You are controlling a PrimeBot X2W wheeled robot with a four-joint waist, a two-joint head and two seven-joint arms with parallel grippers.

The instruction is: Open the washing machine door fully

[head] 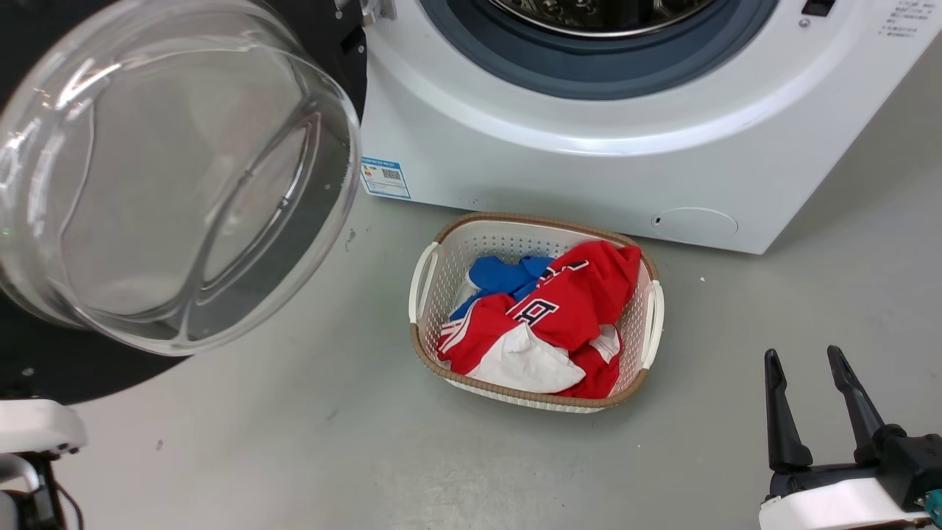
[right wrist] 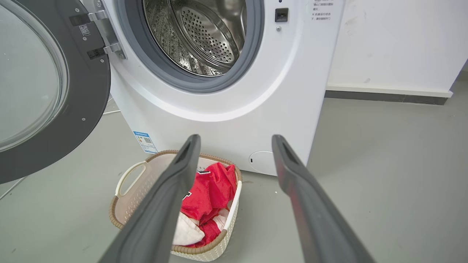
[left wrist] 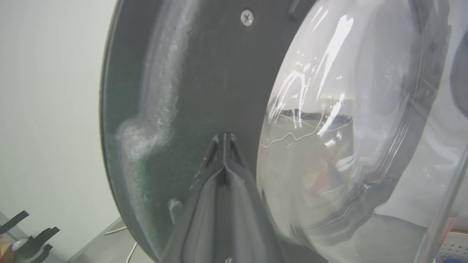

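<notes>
The washing machine (head: pixel 589 169) stands on a grey floor (head: pixel 294 456) with its round opening uncovered. In the right wrist view the steel drum (right wrist: pixel 204 33) shows inside a grey-blue rubber ring (right wrist: pixel 129 47). The door (right wrist: pixel 86 95) is swung away from the opening and hangs from a metal hinge (right wrist: pixel 106 33) at the opening's left edge, on the robot's left. Its inner side faces the head camera, and the clear glass bowl (head: pixel 169 177) bulges out near the lens with the black ring around it.

The left gripper (left wrist: pixel 225 136) has its two fingers pressed together with nothing between them. Its tips are at the door's dark inner face, just beside the bowl. I cannot tell whether they touch the surface. A pale part of the left arm (head: pixel 33 430) shows at the lower left of the head view, below the door.

The right gripper (head: pixel 802 353) is at the lower right, well apart from the door and the machine. Its fingers are spread and it holds nothing.

A white basket (head: pixel 478 239) with a brown rim sits on the floor just in front of the machine. It is below the opening and to the right of the door. In it lie a red garment (head: pixel 581 294), a blue one (head: pixel 504 276) and a white one (head: pixel 530 364). A blue label (head: pixel 385 177) is low on the machine's front at the left corner, and a small round cap (head: pixel 694 222) is low at the right.
</notes>
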